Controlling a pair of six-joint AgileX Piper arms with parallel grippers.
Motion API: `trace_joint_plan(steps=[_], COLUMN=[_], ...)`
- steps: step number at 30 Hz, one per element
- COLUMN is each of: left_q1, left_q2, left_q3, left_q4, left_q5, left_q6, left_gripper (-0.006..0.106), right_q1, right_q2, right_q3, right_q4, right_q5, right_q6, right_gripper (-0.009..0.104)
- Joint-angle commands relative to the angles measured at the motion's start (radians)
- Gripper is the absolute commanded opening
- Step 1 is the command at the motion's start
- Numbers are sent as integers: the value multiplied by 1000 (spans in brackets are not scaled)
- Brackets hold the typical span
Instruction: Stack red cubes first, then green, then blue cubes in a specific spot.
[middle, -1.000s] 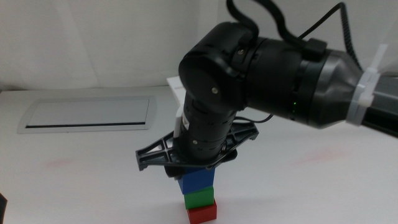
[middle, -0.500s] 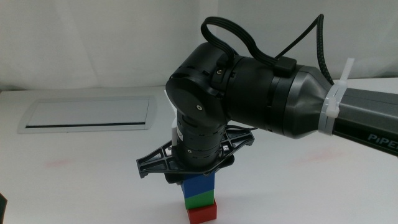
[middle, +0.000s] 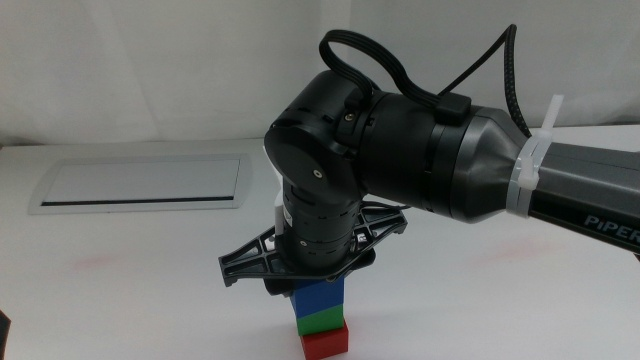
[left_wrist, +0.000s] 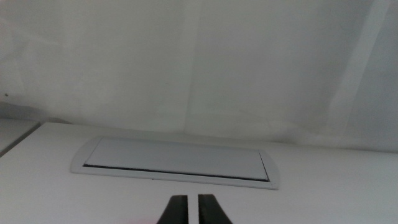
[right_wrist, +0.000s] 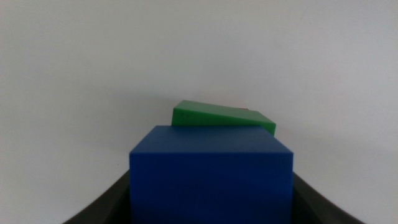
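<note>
You have the red cube (middle: 326, 343) on the white table (middle: 150, 290) near the front edge, the green cube (middle: 320, 320) on it, and the blue cube (middle: 319, 297) on top. Your right gripper (middle: 315, 285) reaches down over the stack with its jaws clamped on the blue cube's sides; whether blue rests fully on green is hard to judge. Your left gripper (left_wrist: 192, 208) waits apart, jaws nearly together, facing the grey-framed panel (left_wrist: 175, 163).
</note>
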Motion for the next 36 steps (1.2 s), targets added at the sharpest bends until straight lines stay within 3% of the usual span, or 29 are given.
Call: trace_joint_plan(steps=[1,2,4,6,7,18,24,29,36], left_q1=[-6,-6,-6,-6,-6,-6,-6,-6,-6], left_q2=[-4,-4,-4,-4,-4,-4,-4,-4,-4], left_q3=[39,39,39,39,39,39,39,39,39], left_q4=[-6,-6,-6,-6,-6,-6,-6,-6,-6], left_q5=[-9,-9,-9,-9,-9,-9,-9,-9,-9], left_q6=[-2,-2,-2,-2,2,2,2,2,2], left_gripper=[-3,-3,-3,-3,-3,-3,-3,-3,-3], right_q1=[5,5,5,5,5,5,-25,-144,-462], right_q2=[5,5,5,5,5,-20,-121,-220,-316], right_q3=[-4,-4,-4,-4,-4,-4,-4,-4,-4], right_q4=[27,27,27,23,17,9,-87,-87,-99], right_q5=[94,94,94,92,92,100,94,18,-58], right_q6=[-19,-19,-23,-23,-32,-71,-87,-187,-383], right_gripper=[34,45,77,99,103,103,102,101,94])
